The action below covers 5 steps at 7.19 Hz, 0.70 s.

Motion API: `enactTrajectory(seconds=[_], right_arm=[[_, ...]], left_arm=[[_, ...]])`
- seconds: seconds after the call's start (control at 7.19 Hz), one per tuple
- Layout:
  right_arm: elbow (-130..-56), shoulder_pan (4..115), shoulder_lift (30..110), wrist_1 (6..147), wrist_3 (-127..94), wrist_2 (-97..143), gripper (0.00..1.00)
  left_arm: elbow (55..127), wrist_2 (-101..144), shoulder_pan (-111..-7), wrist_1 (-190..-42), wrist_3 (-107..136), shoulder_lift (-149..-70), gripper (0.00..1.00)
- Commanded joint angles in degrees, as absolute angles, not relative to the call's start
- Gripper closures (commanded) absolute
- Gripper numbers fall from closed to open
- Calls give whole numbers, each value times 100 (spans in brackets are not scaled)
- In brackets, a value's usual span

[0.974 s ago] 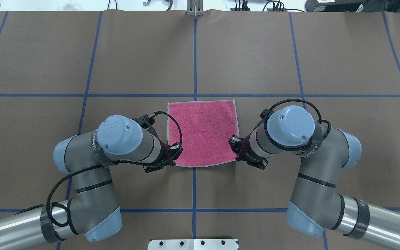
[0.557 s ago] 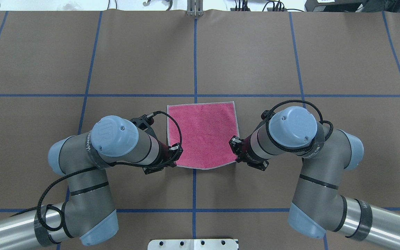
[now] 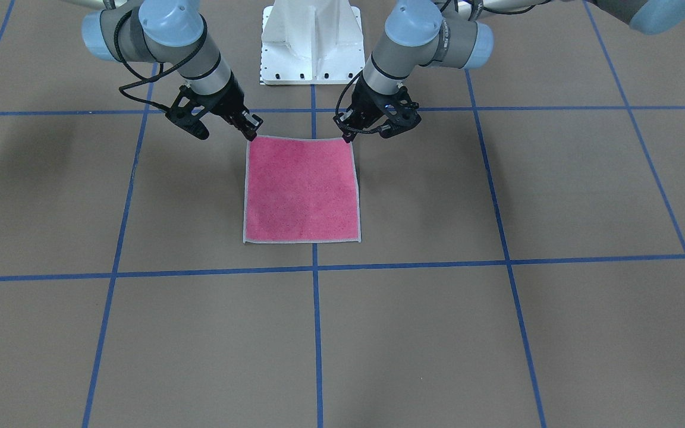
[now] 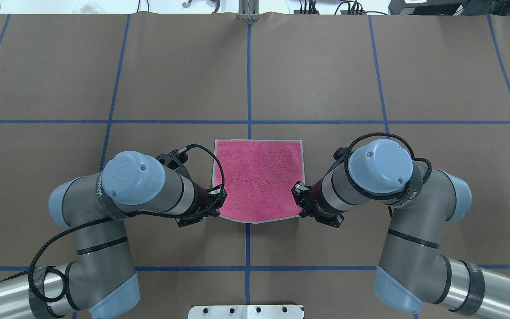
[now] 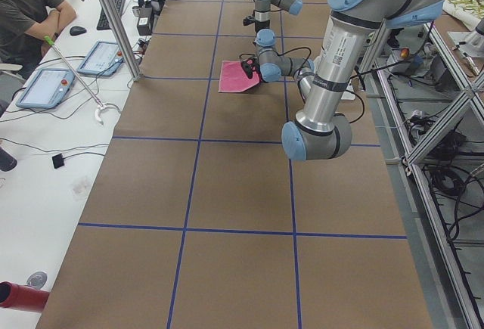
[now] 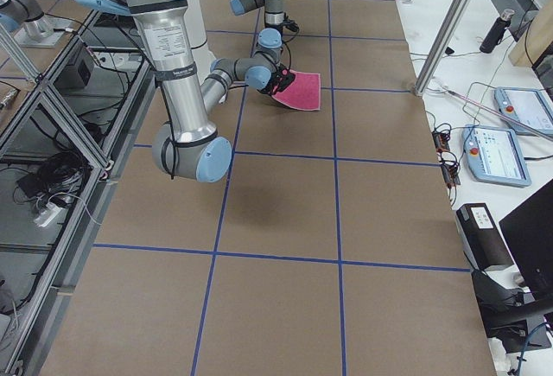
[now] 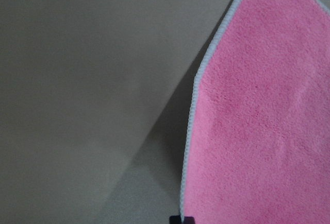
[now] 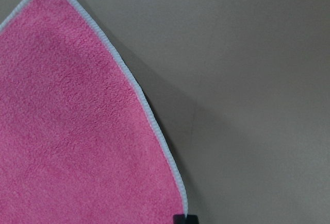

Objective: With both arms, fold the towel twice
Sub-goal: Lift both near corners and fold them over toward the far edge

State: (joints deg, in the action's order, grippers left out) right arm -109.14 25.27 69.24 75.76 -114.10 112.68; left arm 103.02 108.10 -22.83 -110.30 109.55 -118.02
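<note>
The towel [image 4: 258,177] is lying pink face up at the middle of the table [image 4: 326,66], with its far edge resting flat. The left gripper [image 3: 346,137] is pinching the near left corner, its jaws closed tight on the cloth. The right gripper [image 3: 253,132] is pinching the near right corner in the same way. Both corners are being held up off the table. The near edge is sagging between them, and the wrist views are showing shadow under each lifted side.
</note>
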Motion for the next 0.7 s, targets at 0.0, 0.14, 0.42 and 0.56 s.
enactTrajectory(seconds=[0.0, 0.14, 0.42, 0.56], right_arm=[[-11038, 2522, 6961, 7594, -11426, 11346, 100], [-11013, 2522, 6944, 7629, -11426, 11347, 100], [-10681, 3012, 6839, 7638, -11417, 11381, 100], [-10348, 3180, 6577, 7638, -11426, 11478, 100]], left_arm=[[10397, 10811, -2276, -11030, 10969, -11760, 100], [10354, 10811, -2250, -11030, 10969, -11803, 100], [10249, 10793, -2442, -11030, 10907, -11865, 100], [10126, 10802, -2687, -11065, 10890, -11987, 100]])
